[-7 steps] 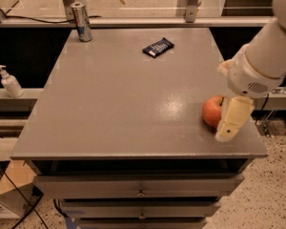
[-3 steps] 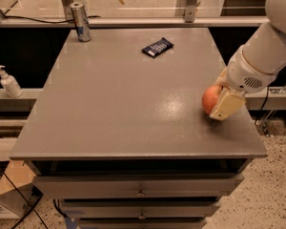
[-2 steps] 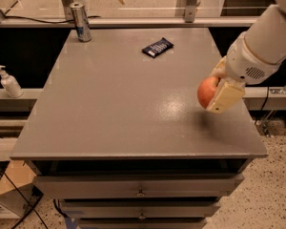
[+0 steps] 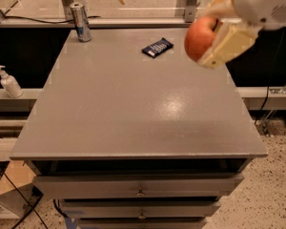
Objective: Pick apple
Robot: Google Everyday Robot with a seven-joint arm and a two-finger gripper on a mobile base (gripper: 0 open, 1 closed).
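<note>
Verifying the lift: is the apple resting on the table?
No, the hand holds the apple in the air, above the table's far right edge.

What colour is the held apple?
Orange-red, the round apple in the gripper at upper right; camera view.

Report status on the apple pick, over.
Gripper high over table's far right, shut on apple. Apple off the tabletop. Snack packet lies far-middle, can far-left, below; neither in the way.

We look down on the table from above its front edge, facing its far side. The gripper, clasping the apple, hangs nearer us, upper right.
</note>
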